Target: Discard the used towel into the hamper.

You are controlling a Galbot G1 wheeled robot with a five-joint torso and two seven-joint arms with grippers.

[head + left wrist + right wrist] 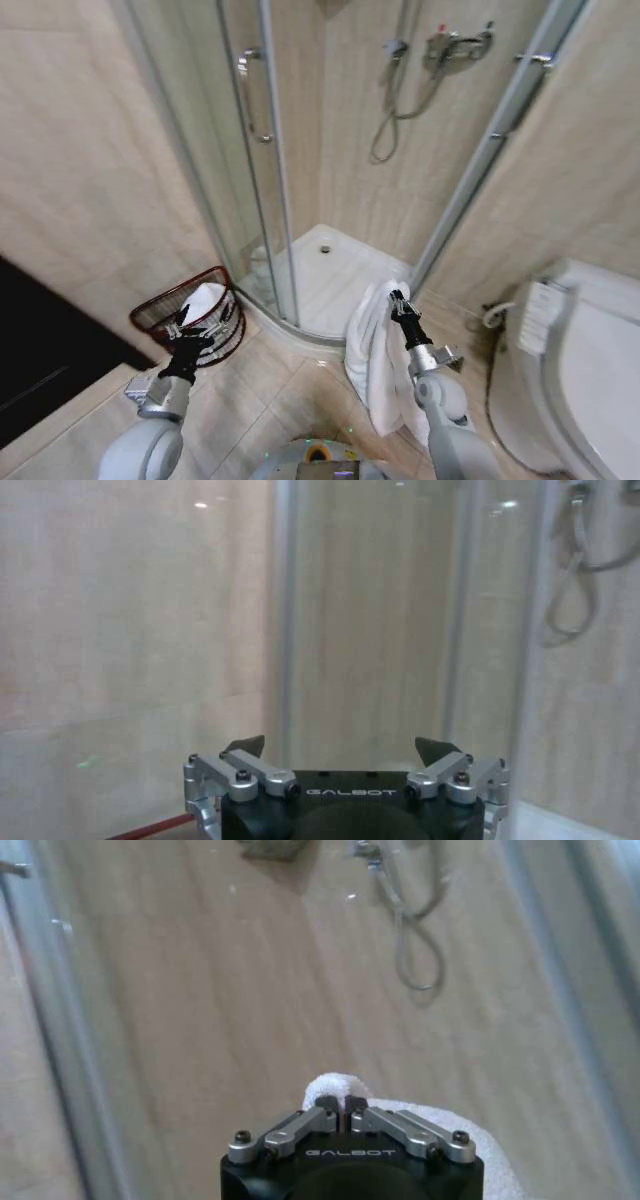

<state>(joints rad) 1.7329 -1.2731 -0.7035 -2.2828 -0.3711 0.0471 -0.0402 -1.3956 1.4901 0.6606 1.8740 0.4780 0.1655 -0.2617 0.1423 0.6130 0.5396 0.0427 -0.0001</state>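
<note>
A white towel hangs in long folds from my right gripper, which is shut on its top edge above the floor in front of the shower. In the right wrist view the towel bulges just past the pinched fingertips of that gripper. The hamper, a dark reddish-brown open-weave basket, stands on the floor at the left by the wall, with something white inside. My left gripper hovers open just in front of the hamper; the left wrist view shows its fingers spread apart with nothing between them.
A glass shower enclosure with a white tray stands ahead, its door frame close to the hamper. A toilet fills the right side. Tiled floor lies open between the hamper and the hanging towel. A black door is at far left.
</note>
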